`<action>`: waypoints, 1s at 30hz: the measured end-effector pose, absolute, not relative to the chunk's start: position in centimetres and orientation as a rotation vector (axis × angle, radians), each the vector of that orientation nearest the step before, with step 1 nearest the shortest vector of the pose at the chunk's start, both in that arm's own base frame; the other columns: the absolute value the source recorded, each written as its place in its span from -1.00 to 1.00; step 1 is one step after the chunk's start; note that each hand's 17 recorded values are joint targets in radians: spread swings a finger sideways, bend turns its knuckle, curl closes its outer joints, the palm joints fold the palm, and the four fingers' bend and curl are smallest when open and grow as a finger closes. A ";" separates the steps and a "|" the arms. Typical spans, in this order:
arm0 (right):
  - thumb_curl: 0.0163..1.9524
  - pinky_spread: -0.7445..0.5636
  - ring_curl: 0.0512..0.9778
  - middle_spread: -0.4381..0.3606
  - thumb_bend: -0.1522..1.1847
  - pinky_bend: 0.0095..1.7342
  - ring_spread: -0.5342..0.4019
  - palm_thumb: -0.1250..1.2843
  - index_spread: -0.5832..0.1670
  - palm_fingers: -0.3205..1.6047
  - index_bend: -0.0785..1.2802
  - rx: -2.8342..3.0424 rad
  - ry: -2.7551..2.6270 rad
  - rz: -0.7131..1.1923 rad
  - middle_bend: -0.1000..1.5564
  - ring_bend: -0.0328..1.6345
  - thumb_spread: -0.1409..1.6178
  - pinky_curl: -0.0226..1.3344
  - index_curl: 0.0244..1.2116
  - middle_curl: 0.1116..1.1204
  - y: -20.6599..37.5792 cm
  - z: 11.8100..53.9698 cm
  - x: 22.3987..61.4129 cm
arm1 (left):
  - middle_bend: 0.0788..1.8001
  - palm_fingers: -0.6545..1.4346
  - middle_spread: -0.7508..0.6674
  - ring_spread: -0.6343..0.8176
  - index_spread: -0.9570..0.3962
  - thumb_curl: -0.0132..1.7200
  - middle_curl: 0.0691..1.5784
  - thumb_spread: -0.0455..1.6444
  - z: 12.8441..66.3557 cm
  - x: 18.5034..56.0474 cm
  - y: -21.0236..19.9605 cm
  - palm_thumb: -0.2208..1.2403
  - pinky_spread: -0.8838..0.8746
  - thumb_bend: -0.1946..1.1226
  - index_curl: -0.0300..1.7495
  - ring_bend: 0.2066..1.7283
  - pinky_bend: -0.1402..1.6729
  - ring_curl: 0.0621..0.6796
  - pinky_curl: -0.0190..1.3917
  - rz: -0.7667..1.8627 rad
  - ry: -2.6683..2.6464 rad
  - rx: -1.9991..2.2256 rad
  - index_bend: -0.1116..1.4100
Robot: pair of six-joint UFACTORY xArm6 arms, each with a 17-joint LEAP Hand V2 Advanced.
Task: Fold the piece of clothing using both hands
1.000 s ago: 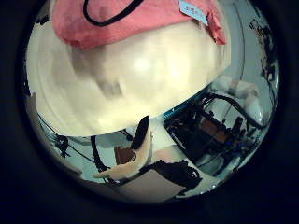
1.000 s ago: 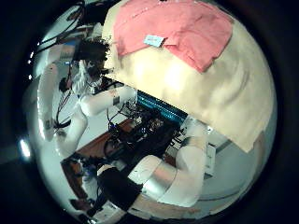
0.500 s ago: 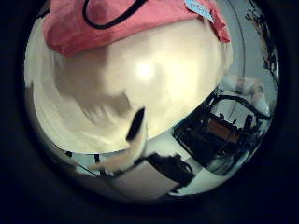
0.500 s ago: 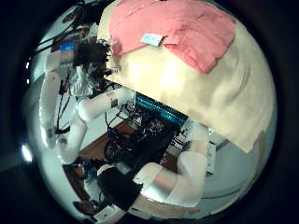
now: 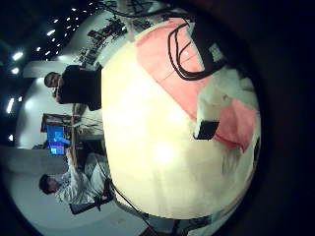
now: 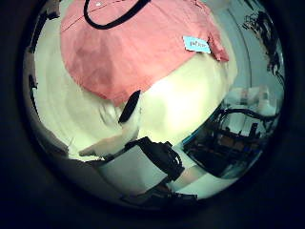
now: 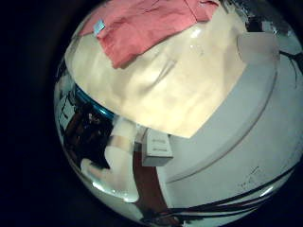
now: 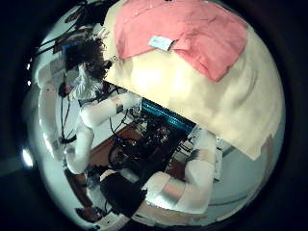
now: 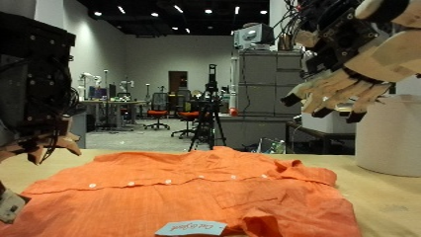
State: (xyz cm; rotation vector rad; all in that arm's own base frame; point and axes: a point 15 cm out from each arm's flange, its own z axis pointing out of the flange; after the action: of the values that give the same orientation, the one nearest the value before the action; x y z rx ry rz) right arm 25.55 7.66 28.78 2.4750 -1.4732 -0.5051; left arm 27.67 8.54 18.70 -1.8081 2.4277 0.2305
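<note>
An orange shirt [image 9: 198,193] is spread flat on the pale table [image 9: 381,193], its long axis lying across the table, bare tabletop around it. A pale blue label [image 9: 191,228] is seen at its near edge; the print cannot be read. The left hand [image 9: 37,94] and right hand [image 9: 345,59] are held above the shirt, fingers loosely extended, gripping nothing.

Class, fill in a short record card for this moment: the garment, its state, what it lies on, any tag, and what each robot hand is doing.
garment: orange button shirt
state: spread flat, not yet folded
surface: table
tag: pale blue label at the shirt's near edge
left hand: above the shirt's edge, fingers relaxed, holding nothing
right hand: raised above the shirt, fingers straight, holding nothing
</note>
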 end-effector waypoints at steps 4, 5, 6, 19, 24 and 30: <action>-0.84 0.80 -0.66 0.31 -0.82 -0.64 0.59 -0.86 -0.33 -0.34 -0.64 2.473 -1.475 -0.508 -0.64 -0.49 0.40 -0.57 -0.54 -0.55 7.6 28.7 25.6 | -0.70 -0.40 0.24 0.11 0.46 -0.63 -0.59 0.11 19.6 28.2 8.4 -0.33 0.07 -0.78 -0.60 -0.32 -0.06 -0.35 -0.52 0.266 2.496 -1.829 -0.41; -0.84 0.80 -0.66 0.31 -0.82 -0.64 0.59 -0.86 -0.33 -0.34 -0.64 2.472 -1.474 -0.509 -0.64 -0.49 0.40 -0.57 -0.54 -0.55 7.6 28.7 25.6 | -0.71 -0.37 0.26 0.13 0.47 -0.63 -0.59 0.10 19.9 28.6 8.2 -0.36 0.05 -0.78 -0.59 -0.33 -0.09 -0.36 -0.56 0.261 2.505 -1.827 -0.41; -0.84 0.80 -0.66 0.31 -0.82 -0.64 0.59 -0.86 -0.33 -0.34 -0.64 2.470 -1.475 -0.510 -0.64 -0.49 0.40 -0.57 -0.54 -0.55 7.6 28.7 25.6 | -0.72 -0.35 0.28 0.14 0.50 -0.63 -0.60 0.10 20.1 28.9 8.0 -0.36 0.01 -0.77 -0.61 -0.31 -0.06 -0.36 -0.57 0.260 2.515 -1.822 -0.51; -0.84 0.80 -0.66 0.31 -0.82 -0.63 0.57 -0.86 -0.32 -0.35 -0.64 2.448 -1.470 -0.537 -0.64 -0.50 0.40 -0.57 -0.54 -0.54 7.4 27.9 25.8 | -0.71 -0.43 0.38 0.49 0.55 -0.62 -0.60 0.06 20.4 28.5 8.2 -0.40 0.25 -0.76 -0.59 -0.41 -0.26 -0.45 -0.67 0.506 2.693 -1.883 -0.54; -0.84 0.80 -0.65 0.31 -0.83 -0.62 0.57 -0.87 -0.32 -0.36 -0.64 2.445 -1.463 -0.548 -0.64 -0.50 0.40 -0.57 -0.54 -0.54 7.3 27.7 25.8 | -0.79 -0.41 0.32 0.51 0.50 -0.62 -0.63 0.05 19.0 27.5 8.8 -0.41 0.37 -0.76 -0.59 -0.53 -0.27 -0.58 -0.66 0.570 2.711 -1.907 -0.62; -0.84 0.80 -0.65 0.29 -0.83 -0.62 0.56 -0.87 -0.33 -0.36 -0.63 2.437 -1.463 -0.556 -0.65 -0.50 0.40 -0.57 -0.54 -0.55 7.2 27.4 25.8 | -0.86 -0.41 0.41 0.52 0.47 -0.61 -0.66 0.04 16.2 26.2 8.7 -0.41 0.45 -0.76 -0.61 -0.58 -0.32 -0.59 -0.65 0.597 2.714 -1.896 -0.65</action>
State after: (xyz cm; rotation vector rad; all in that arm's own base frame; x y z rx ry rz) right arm 25.81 7.17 27.38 2.4374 -1.4627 -0.5563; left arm 26.17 8.72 16.17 -1.8964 2.7137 0.5966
